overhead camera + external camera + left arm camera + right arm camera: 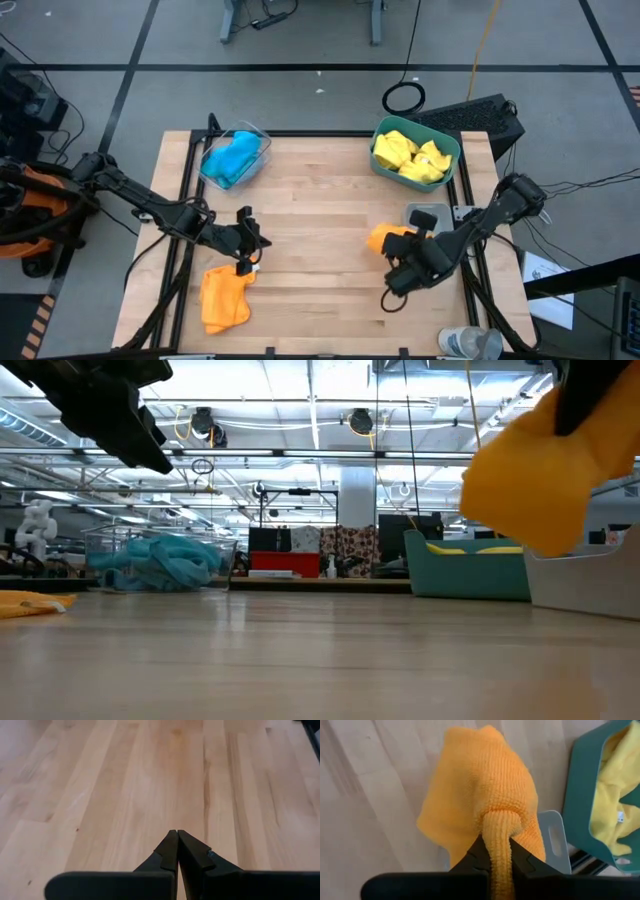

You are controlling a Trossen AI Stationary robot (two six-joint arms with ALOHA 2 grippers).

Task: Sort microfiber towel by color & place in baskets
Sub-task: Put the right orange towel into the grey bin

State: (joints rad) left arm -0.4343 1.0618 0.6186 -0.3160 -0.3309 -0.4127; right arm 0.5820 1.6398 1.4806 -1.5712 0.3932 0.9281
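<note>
Both arms are black and thin, made of long bars with round, chunky joints. Thin black wires run along them. Each pincer, the left pincer (177, 851) and the right pincer (498, 857), has two flat black pointed fingers.

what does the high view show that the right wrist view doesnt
Only the high view: the left gripper shut over bare wood, a second orange towel lying flat, the clear basket holding blue towels. Only the right wrist view: the right gripper pinching a fold of the orange towel. Both: that towel, the grey basket and the teal basket with yellow towels.
</note>
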